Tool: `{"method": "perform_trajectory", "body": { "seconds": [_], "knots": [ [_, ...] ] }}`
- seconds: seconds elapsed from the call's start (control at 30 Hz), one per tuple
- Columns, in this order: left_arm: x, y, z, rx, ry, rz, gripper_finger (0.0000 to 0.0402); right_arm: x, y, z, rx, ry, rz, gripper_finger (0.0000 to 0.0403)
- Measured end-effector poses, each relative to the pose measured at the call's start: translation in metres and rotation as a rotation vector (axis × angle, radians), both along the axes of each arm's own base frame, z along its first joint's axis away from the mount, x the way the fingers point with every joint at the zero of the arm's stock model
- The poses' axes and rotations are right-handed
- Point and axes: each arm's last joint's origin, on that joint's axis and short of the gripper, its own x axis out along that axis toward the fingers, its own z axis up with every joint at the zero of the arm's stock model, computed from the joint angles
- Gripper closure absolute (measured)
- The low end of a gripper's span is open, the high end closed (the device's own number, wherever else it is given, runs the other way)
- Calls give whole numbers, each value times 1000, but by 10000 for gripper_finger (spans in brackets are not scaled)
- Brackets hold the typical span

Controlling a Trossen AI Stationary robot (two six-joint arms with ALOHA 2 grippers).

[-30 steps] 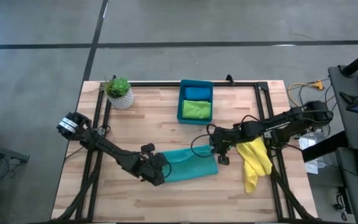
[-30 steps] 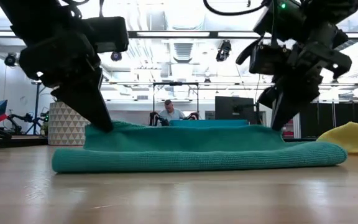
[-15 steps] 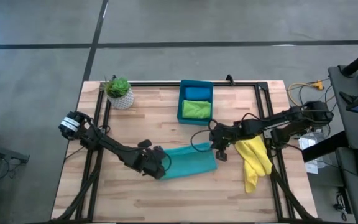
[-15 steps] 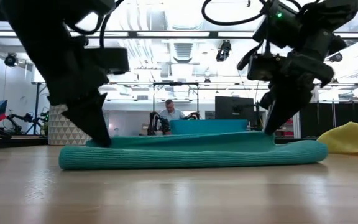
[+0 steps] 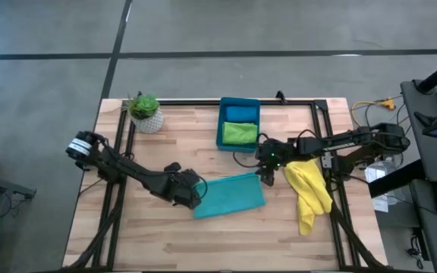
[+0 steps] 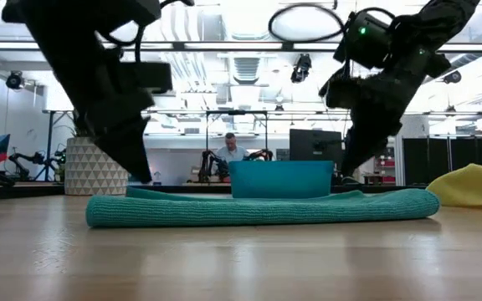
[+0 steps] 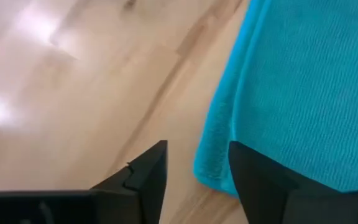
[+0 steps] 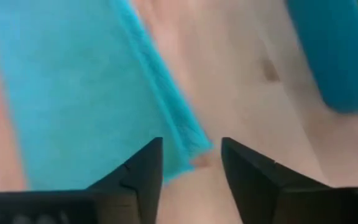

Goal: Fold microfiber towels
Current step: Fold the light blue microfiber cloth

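Two grippers, left gripper (image 5: 193, 191) and right gripper (image 5: 265, 171), parted, empty, flanking flat teal towel (image 5: 230, 195).

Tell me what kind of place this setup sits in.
Most likely a robotics lab or workshop. The wooden table stands on bare concrete floor; behind it the low view shows a person seated at a desk, a dark monitor, and open ceiling ducting with strip lights.
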Motion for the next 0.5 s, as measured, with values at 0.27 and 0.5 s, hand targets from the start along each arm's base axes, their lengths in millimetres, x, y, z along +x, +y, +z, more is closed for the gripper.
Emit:
{"method": "perform_trajectory", "body": {
  "seconds": [0.27,0.5],
  "knots": [
    [-15,7,29,-38,-48,-68,242,4,35,14,114,-131,202,215],
    [11,23,15,-212,-51,-368,319,14,72,14,234,-207,189,233]
  ]
}}
